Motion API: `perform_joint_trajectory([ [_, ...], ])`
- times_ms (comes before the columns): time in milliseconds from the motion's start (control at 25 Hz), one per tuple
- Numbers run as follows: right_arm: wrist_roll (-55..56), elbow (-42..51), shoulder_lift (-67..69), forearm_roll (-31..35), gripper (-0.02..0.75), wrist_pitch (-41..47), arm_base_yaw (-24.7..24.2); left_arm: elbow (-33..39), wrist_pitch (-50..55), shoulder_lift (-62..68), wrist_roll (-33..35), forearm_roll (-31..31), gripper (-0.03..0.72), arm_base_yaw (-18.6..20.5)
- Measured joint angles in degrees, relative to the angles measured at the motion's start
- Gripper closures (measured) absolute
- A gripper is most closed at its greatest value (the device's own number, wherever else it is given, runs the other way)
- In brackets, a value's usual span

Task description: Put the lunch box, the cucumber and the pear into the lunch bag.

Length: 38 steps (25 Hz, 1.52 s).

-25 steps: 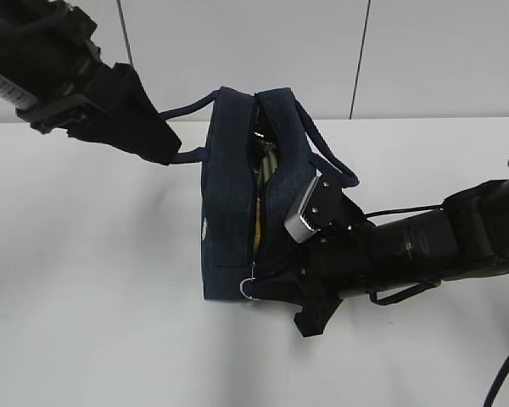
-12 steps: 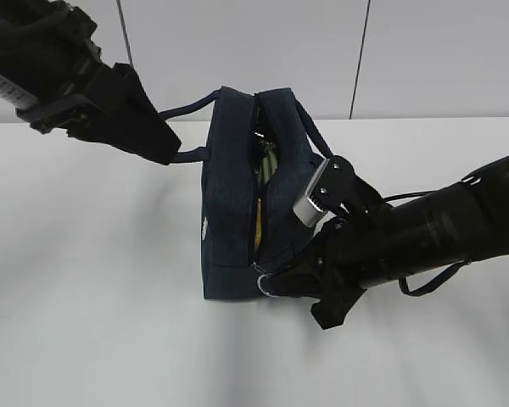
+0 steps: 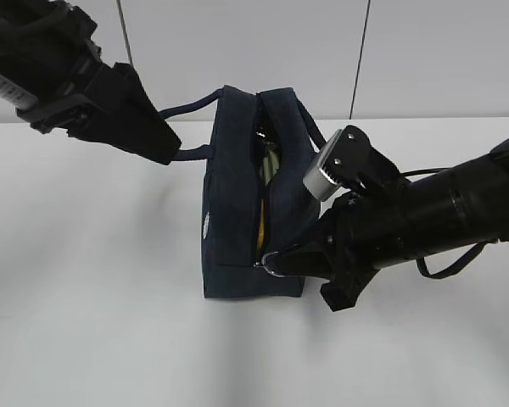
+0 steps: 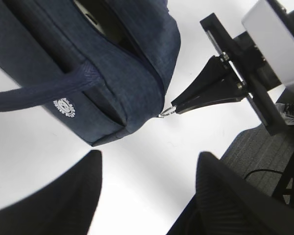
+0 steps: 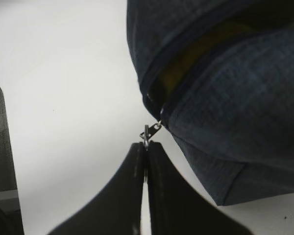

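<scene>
The navy lunch bag (image 3: 237, 212) stands on the white table, its zipper slit partly open. It also shows in the left wrist view (image 4: 112, 63) and the right wrist view (image 5: 235, 98). My right gripper (image 3: 282, 261) (image 5: 146, 145) is shut on the metal ring pull (image 5: 146, 134) at the near end of the zipper. A yellow-orange surface (image 5: 196, 54), likely the pear, shows in the slit. A pale edge (image 3: 270, 161) shows deeper in the slit. The cucumber is hidden. My left gripper (image 3: 165, 148) (image 4: 149, 155) is open beside the left handle (image 4: 39, 93).
The white table (image 3: 93, 280) spreads to the left and front of the bag. A white panelled wall (image 3: 424, 59) stands behind. My right arm (image 3: 441, 220) lies across the right side of the table. The bag's second handle (image 3: 318, 140) loops out on the right.
My right gripper has moved up and to the right with the ring pull, and its arm has lifted. The left arm and the bag have stayed in place.
</scene>
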Motion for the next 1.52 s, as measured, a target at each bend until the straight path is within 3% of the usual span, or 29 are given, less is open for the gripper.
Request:
perform_joint_trajectory([
  [560, 5.0, -8.2, -6.5, -1.6, 0.754, -0.1, 0.0, 0.0, 0.0, 0.0, 1.2, 0.0, 0.264, 0.0],
  [1000, 5.5, -13.9, -7.2, 0.2, 0.754, -9.0, 0.0, 0.0, -2.9, 0.0, 2.1, -1.1, 0.264, 0.0],
  [1160, 5.5, -14.5, -7.2, 2.1, 0.754, -10.3, 0.0, 1.0, -6.4, 0.3, 2.2, -6.1, 0.264, 0.0],
  [1360, 5.5, -14.5, -5.3, 3.2, 0.754, -9.2, 0.0, 3.7, -11.3, 4.4, 1.2, -18.3, 0.264, 0.0],
  [1520, 5.5, -14.5, -4.7, 4.1, 0.754, -8.1, 0.0, 4.0, -13.7, 7.7, -1.4, -22.1, 0.264, 0.0],
])
